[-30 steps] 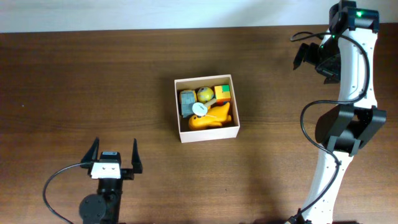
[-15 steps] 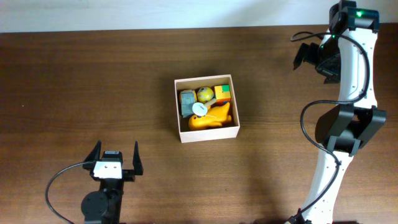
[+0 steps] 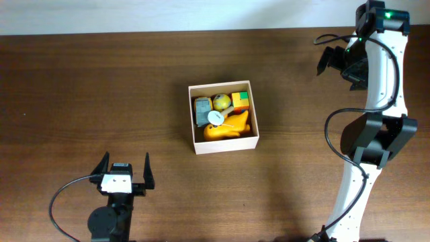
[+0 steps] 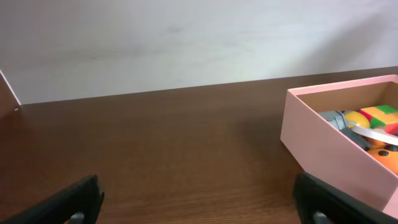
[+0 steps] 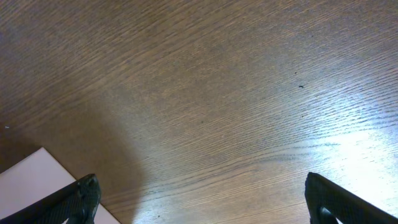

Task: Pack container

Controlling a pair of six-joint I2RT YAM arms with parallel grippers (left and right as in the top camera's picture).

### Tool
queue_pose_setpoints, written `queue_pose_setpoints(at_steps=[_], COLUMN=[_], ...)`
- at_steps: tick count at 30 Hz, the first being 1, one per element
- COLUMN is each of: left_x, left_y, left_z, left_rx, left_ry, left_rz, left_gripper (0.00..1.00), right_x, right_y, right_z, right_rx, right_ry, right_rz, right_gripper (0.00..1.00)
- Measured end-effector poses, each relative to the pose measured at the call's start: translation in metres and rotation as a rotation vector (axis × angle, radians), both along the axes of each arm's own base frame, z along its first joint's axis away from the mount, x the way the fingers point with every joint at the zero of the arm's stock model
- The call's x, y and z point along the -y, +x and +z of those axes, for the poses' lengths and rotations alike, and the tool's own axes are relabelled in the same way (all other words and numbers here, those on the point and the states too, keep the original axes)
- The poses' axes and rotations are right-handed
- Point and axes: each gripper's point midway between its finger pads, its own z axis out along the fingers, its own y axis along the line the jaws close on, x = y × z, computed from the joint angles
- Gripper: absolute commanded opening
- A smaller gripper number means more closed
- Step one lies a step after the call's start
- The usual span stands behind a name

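The container point(image 3: 226, 146), a square shallow box with pink walls, sits mid-table. It holds an orange toy point(image 3: 228, 128), a yellow ball point(image 3: 222, 102), a grey toy point(image 3: 202, 109), a yellow-green-red cube point(image 3: 240, 101) and a white disc point(image 3: 215, 117). My left gripper point(image 3: 123, 169) is open and empty near the front left, well apart from the box. In the left wrist view the box wall point(image 4: 323, 146) is at the right, ahead of the open gripper point(image 4: 199, 208). My right gripper point(image 3: 334, 62) is open and empty at the far right, and in the right wrist view point(image 5: 205, 202) it hangs over bare wood.
The brown wooden table point(image 3: 101, 87) ends at a pale wall along the back point(image 4: 186, 37). The right arm's white column point(image 3: 376, 134) stands at the right edge. A pale surface point(image 5: 31, 180) shows at the lower left of the right wrist view.
My left gripper has shifted slightly toward the front edge. The right arm and the box have not moved.
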Motion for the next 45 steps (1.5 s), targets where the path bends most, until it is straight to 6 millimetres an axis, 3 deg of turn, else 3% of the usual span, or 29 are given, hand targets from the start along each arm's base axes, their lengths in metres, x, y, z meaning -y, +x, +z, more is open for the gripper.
queue_pose_setpoints(at_steps=[9, 11, 14, 19, 22, 26, 30, 32, 34, 36, 40, 45], left_x=[0.000, 0.000, 0.000, 0.000, 0.000, 0.000, 0.000, 0.000, 0.000, 0.000, 0.000, 0.000], left_y=[0.000, 0.000, 0.000, 0.000, 0.000, 0.000, 0.000, 0.000, 0.000, 0.000, 0.000, 0.000], left_z=[0.000, 0.000, 0.000, 0.000, 0.000, 0.000, 0.000, 0.000, 0.000, 0.000, 0.000, 0.000], left_rx=[0.000, 0.000, 0.000, 0.000, 0.000, 0.000, 0.000, 0.000, 0.000, 0.000, 0.000, 0.001], left_ry=[0.000, 0.000, 0.000, 0.000, 0.000, 0.000, 0.000, 0.000, 0.000, 0.000, 0.000, 0.000], left_rz=[0.000, 0.000, 0.000, 0.000, 0.000, 0.000, 0.000, 0.000, 0.000, 0.000, 0.000, 0.000], left_gripper=[0.99, 0.99, 0.99, 0.99, 0.99, 0.99, 0.99, 0.99, 0.99, 0.99, 0.99, 0.99], right_x=[-0.006, -0.015, -0.043, -0.117, -0.154, -0.162, -0.148, -0.140, -0.133, -0.124, -0.104, -0.097], right_y=[0.001, 0.002, 0.003, -0.010, -0.040, -0.070, -0.085, -0.090, -0.097, -0.104, -0.126, -0.157], right_z=[0.000, 0.004, 0.027, 0.131, 0.213, 0.290, 0.339, 0.345, 0.337, 0.323, 0.274, 0.232], right_rx=[0.001, 0.008, 0.058, 0.332, 0.566, 0.830, 1.090, 1.182, 1.238, 1.270, 1.280, 1.376], right_ry=[-0.001, -0.003, -0.012, -0.064, -0.133, -0.220, -0.272, -0.281, -0.285, -0.287, -0.289, -0.268], right_rz=[0.013, 0.034, 0.092, 0.275, 0.381, 0.384, 0.294, 0.250, 0.222, 0.201, 0.175, 0.164], right_gripper=[0.99, 0.99, 0.99, 0.99, 0.99, 0.99, 0.99, 0.99, 0.99, 0.99, 0.99, 0.99])
